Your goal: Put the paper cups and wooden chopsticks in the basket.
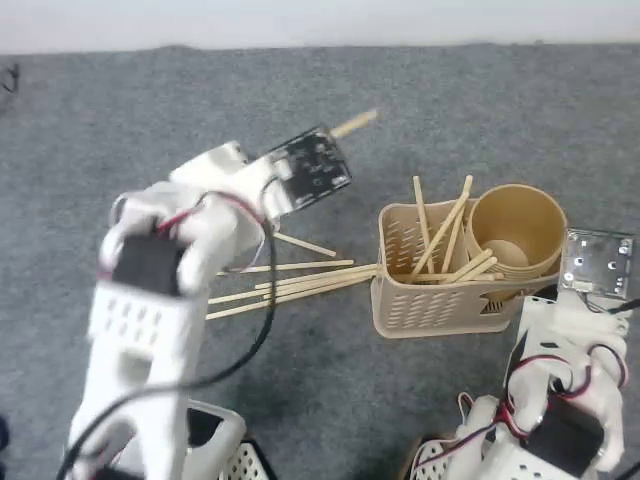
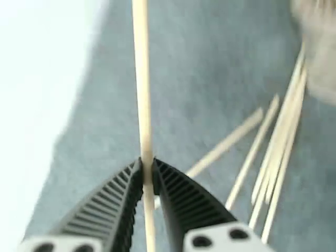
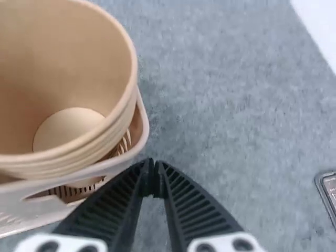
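1 pale wooden chopstick is clamped between the closed fingers of the left gripper, above the grey carpet, left of the beige slotted plastic basket. About 5 loose chopsticks lie on the carpet just left of the basket. The basket holds about 5 leaning chopsticks and, at its right end, a nested stack of at least 3 tan paper cups. The right gripper is closed on nothing, just beside the basket's right end.

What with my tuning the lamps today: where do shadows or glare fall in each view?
High view: even light, a faint shadow at the base of the basket, no glare. Left wrist view: the pale strip beyond the carpet is very bright, yet the chopstick in the left gripper shows plainly. Right wrist view: soft shade inside the paper cups, no glare on the fingers of the right gripper.
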Motion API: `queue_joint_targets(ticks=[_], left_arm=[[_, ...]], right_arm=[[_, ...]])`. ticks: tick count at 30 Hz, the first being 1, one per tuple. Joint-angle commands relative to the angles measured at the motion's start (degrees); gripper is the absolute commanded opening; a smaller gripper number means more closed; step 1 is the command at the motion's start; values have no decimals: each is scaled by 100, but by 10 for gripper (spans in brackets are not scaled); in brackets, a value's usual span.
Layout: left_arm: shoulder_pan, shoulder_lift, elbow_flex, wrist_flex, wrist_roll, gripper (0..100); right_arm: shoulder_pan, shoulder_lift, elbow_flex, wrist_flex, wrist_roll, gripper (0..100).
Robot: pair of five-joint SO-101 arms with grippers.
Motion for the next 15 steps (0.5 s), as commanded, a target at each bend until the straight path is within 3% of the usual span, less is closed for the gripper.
queue_joint_targets(ticks=[1, 5, 10, 15], left_arm=[[211, -905, -242, -501, 1169, 9], [343, -1327, -242, -1275, 2637, 9], [334, -1618, -215, -2004, 5196, 9], [800, -1996, 356, -2840, 6119, 9]], right_arm=[[-22, 31, -44, -127, 18, 8], [-22, 66, -44, -127, 18, 8], [-22, 75, -35, -171, 18, 8], [-13, 75, 18, -180, 18, 8]])
